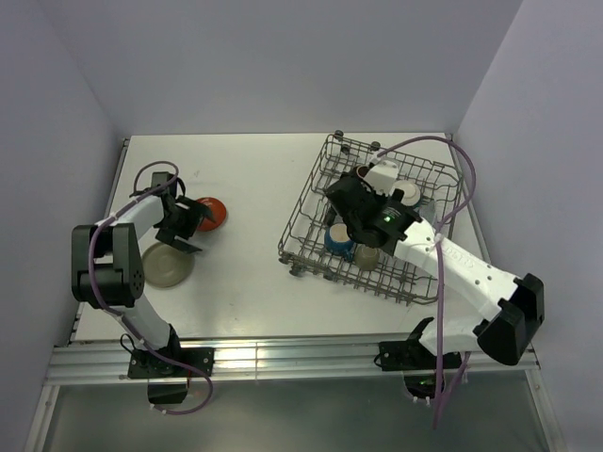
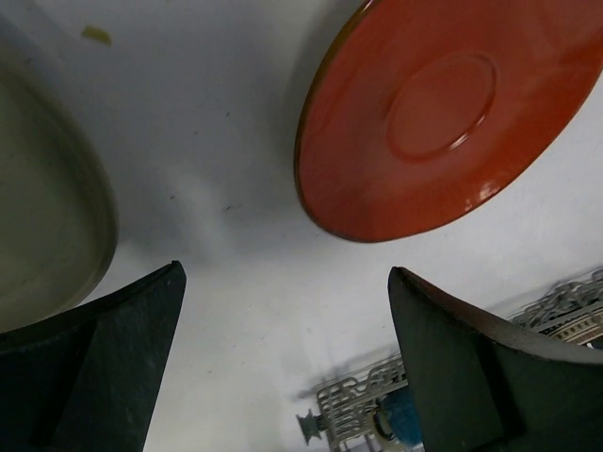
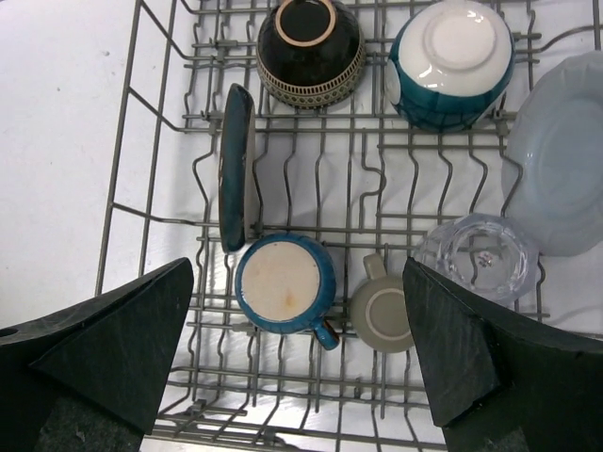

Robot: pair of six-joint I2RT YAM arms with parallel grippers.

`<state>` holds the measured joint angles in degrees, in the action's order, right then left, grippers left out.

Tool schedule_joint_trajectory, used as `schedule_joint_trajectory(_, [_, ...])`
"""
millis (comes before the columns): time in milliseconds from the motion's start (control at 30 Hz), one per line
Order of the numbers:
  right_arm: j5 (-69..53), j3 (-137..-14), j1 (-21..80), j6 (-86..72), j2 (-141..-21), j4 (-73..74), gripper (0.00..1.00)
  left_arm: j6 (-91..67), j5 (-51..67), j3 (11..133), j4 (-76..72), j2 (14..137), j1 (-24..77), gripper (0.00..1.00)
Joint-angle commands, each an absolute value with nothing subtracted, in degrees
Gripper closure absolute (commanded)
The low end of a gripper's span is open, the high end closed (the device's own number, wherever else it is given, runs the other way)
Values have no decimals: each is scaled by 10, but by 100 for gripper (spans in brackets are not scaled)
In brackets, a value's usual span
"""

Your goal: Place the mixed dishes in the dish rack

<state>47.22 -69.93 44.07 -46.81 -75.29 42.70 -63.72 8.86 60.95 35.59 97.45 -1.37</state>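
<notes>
Starting closest to the bases: the grey-beige plate [image 1: 168,266] lies flat on the table right by the left arm, not in the rack yet; just past it the left gripper [image 2: 287,278] hangs with its jaws spread wide and nothing between them. In the left wrist view the red-orange plate [image 2: 443,122] lies flat on the table beyond the fingertips and off toward the right finger's side, not centred in the gap. So my guess is the gripper needs to slide that way before it can bite the near rim (it's round, so no long axis to worry about, just the rim). The left arm is clearly the nearer one for both loose plates; the right arm is well apart from them.

Further over, the right gripper [image 3: 298,273] hangs over the dish rack [image 1: 302,203], also wide open and empty. Under it a blue mug [image 3: 283,282] sits upside down, with the dark teal plate [image 3: 235,169] upright on edge beside it and the clear glass cup [image 3: 476,256] off to the side. At the far end are the brown bowl [image 3: 309,42], the cream/teal bowl [image 3: 452,61] and the pale blue plate [image 3: 561,155]. I'd say it's mostly loaded, two plates to go.
</notes>
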Motion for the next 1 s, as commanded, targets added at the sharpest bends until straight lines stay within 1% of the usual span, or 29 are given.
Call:
schedule_joint_trajectory(0, [497,-665,444,-436,-714,380,0,-677,86,625,301,976,-15,5])
schedule_joint_trajectory(167, [497,-633,443,-411,-665,341,0,-688,73,585,223,962,-15,6])
schedule_joint_trajectory(433, [482,-592,443,-384,-599,288,0,-694,64,513,146,968,-15,9])
schedule_joint_trajectory(633, [476,-570,443,-370,-567,272,0,-701,66,454,49,961,-16,15])
schedule_joint_trajectory(667, [477,-570,443,-369,-565,273,0,-705,67,447,36,961,-15,18])
schedule_joint_trajectory(800, [476,-559,443,-363,-547,265,0,-716,70,403,-14,962,-16,22])
schedule_joint_trajectory(967, [469,-548,443,-353,-531,248,0,-716,41,376,-33,952,-16,26])
